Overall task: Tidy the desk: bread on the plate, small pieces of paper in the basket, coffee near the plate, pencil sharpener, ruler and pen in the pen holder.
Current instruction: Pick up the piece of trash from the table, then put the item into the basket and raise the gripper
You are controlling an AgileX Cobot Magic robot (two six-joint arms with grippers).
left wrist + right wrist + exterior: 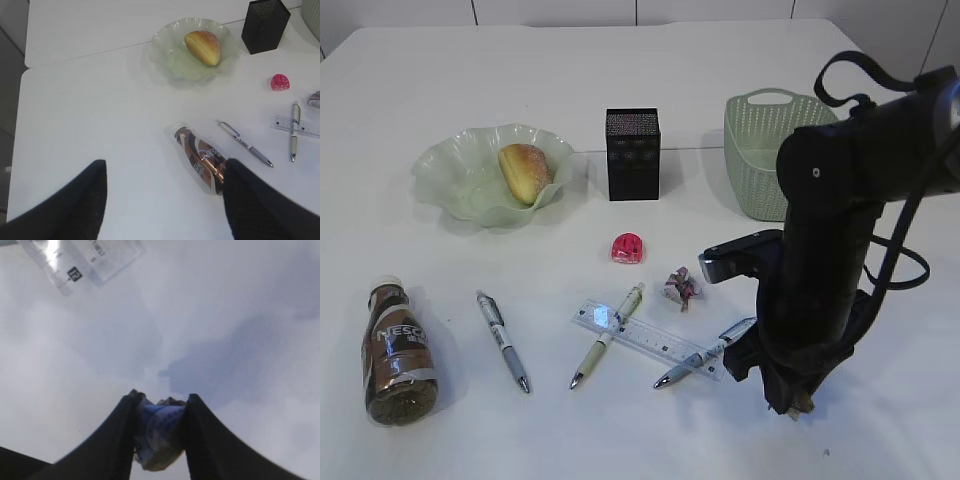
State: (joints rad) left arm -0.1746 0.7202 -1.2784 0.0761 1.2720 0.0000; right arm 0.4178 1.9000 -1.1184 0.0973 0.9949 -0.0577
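Green plate [455, 180] with bread [525, 172]

Matt white table [620, 80]; glossy translucent green plate [450, 165]; woven plastic basket [760, 150]; clear shiny plastic ruler [645, 338]; crumpled paper [157, 432] between matt black claw [160, 427] fingers.

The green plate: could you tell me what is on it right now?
One bread roll lies on the green plate, nothing else visible; the plate surface beneath the roll is hidden.
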